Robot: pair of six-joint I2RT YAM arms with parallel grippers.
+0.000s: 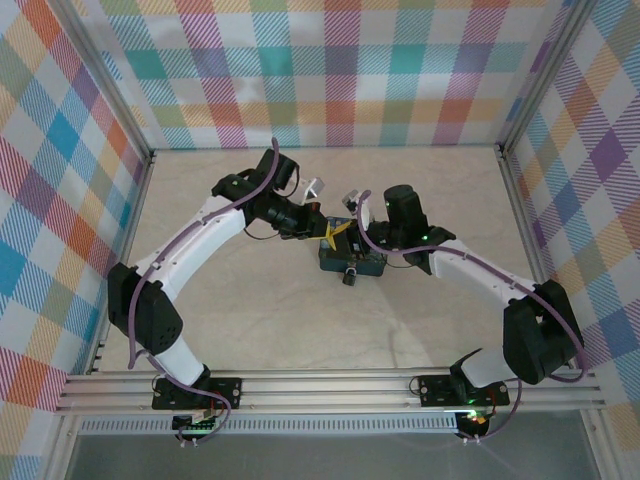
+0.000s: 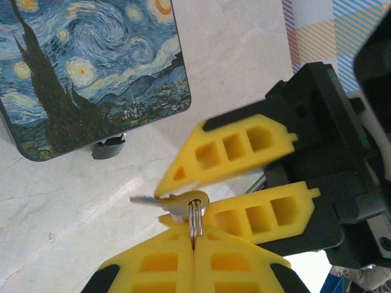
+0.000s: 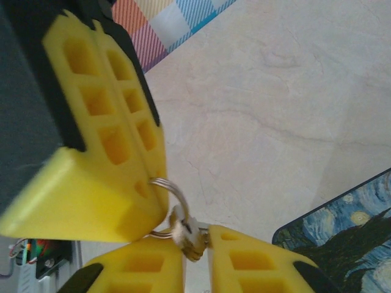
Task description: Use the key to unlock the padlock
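So, top view: left gripper [image 1: 326, 236] and right gripper [image 1: 344, 231] meet tip to tip over the left side of the blue tin [image 1: 365, 264]. The padlock [image 1: 350, 278] sits at the tin's near edge on the table [image 1: 250, 330], close to both grippers but touched by neither.
Left wrist view: left fingers are pressed flat together on the key ring [image 2: 195, 217] — the key [image 2: 174, 202] sticks out sideways from it with its blade free. The padlock is tucked against the tin's edge, clear of the blade tip.
Right wrist view: right fingertips sit on either side of the key's head and look to be touching it. I'd call that a pinch, but can't tell how firm.
Step in hand: my read is a handover, from ring-hold to a proper head-hold.
How to do it well: get the right pinch square on the head before the left lets go of the ring, and keep the blade poking out. Then line it up with the keyhole — can't see which way that faces.
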